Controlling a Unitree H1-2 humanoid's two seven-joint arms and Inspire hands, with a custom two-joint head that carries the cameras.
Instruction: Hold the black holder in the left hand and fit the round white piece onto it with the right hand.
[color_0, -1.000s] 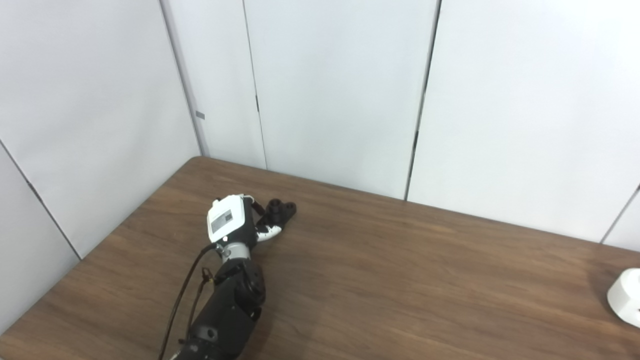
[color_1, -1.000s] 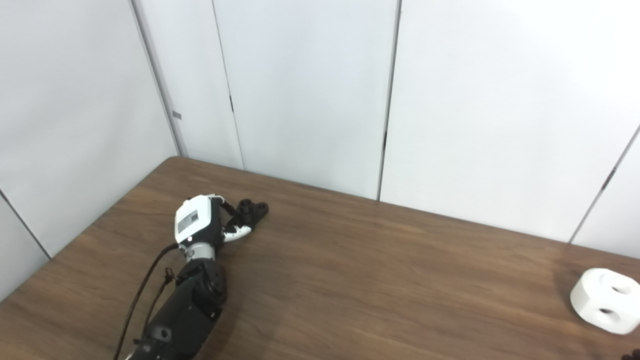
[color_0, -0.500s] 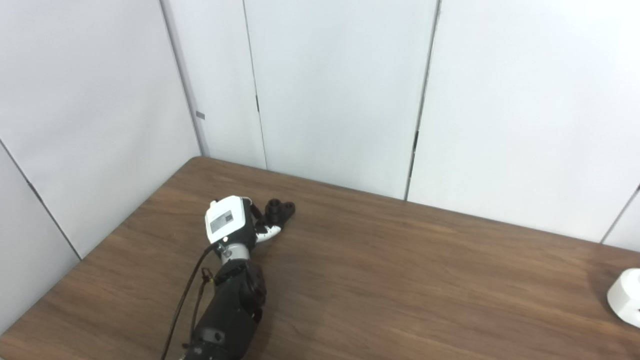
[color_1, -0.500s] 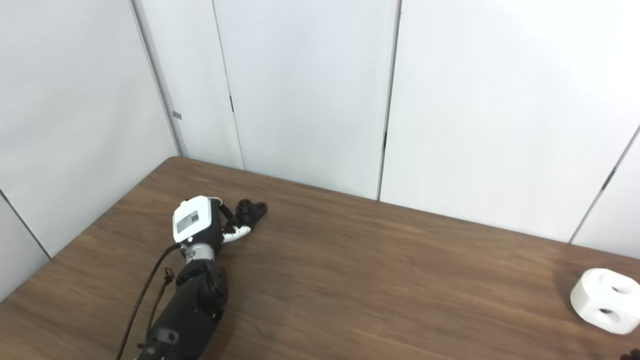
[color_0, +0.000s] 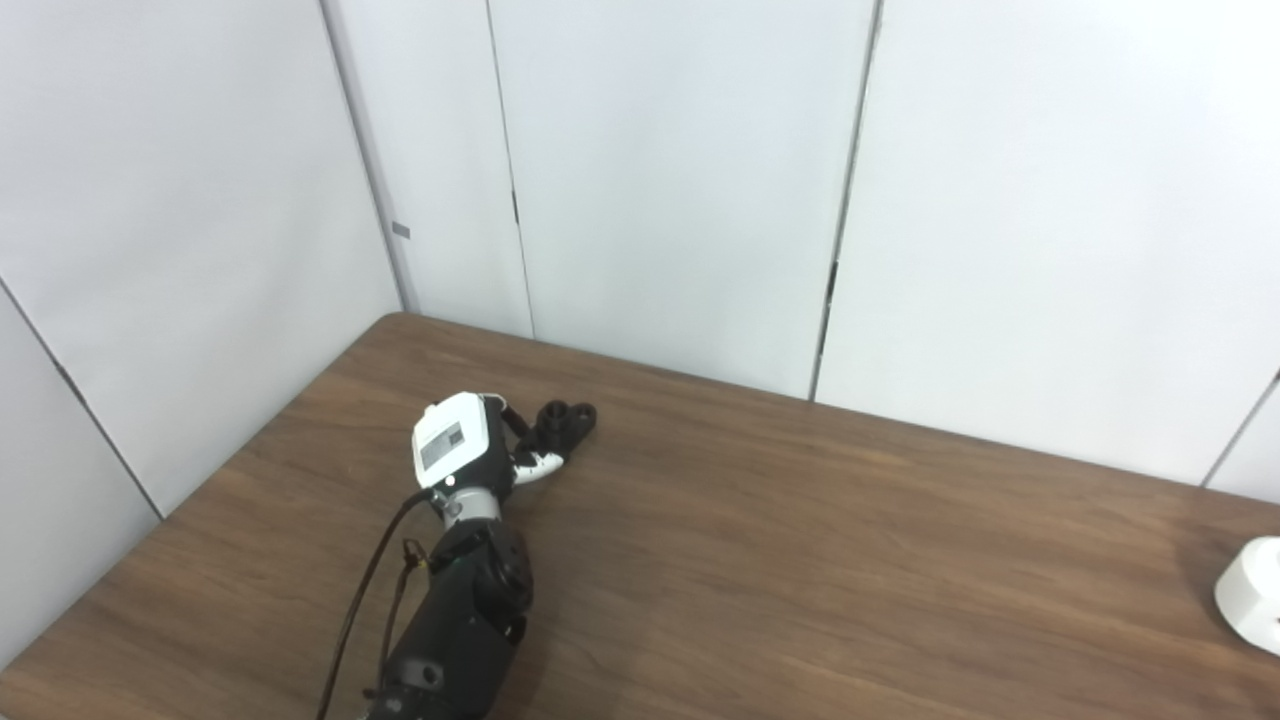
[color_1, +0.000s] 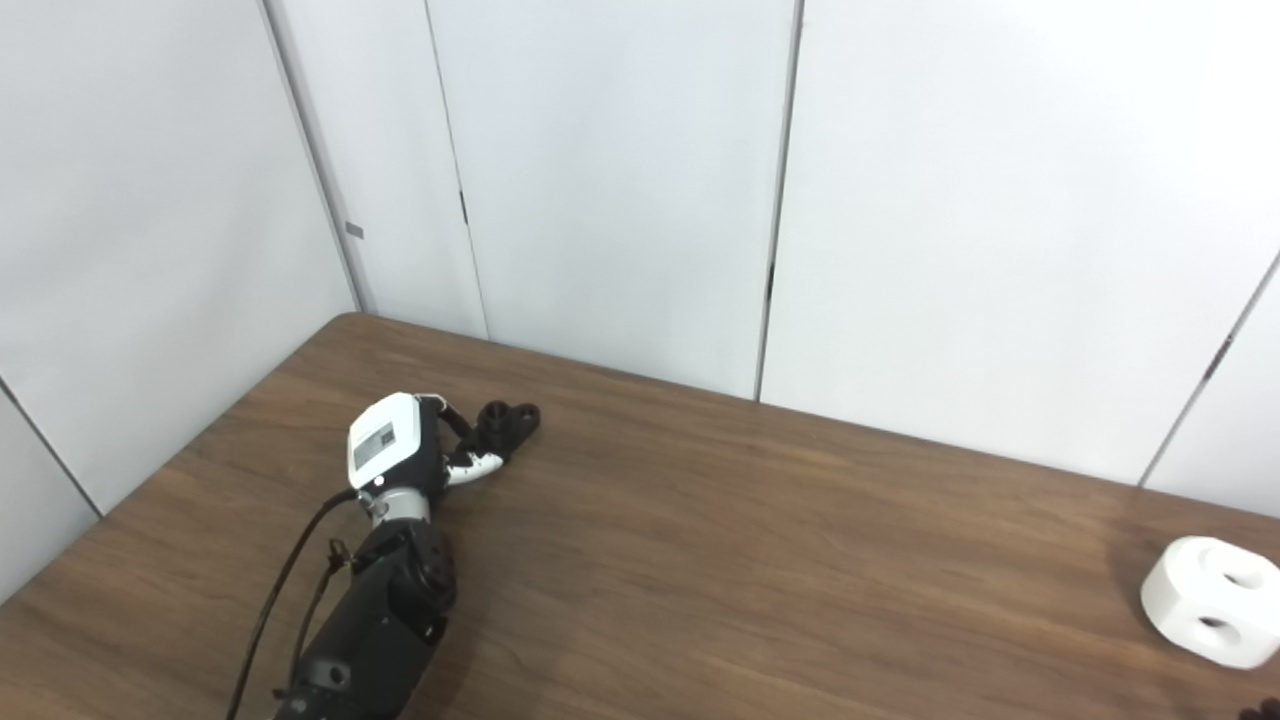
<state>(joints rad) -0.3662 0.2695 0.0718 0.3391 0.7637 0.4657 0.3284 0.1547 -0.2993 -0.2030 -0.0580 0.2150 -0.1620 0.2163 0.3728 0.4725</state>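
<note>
one hand in view: my left hand (color_0: 465, 455), near the table's (color_0: 760, 560) far left corner, fingers at the black holder (color_0: 566, 418); whether they've closed, i cannot tell. white piece (color_1: 1212, 599) sits at the right edge. i'd wrap the holder firmly before lifting.

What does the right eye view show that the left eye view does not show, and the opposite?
Only the right eye view shows the round white piece whole, with the holes in it, and a small dark tip at the bottom right corner, too little to identify. Only the left eye view shows more wall at the left; there the white piece is cut by the right edge. Both show the left robot hand at the black holder on the brown table; whether the hand grips the holder is hidden.
</note>
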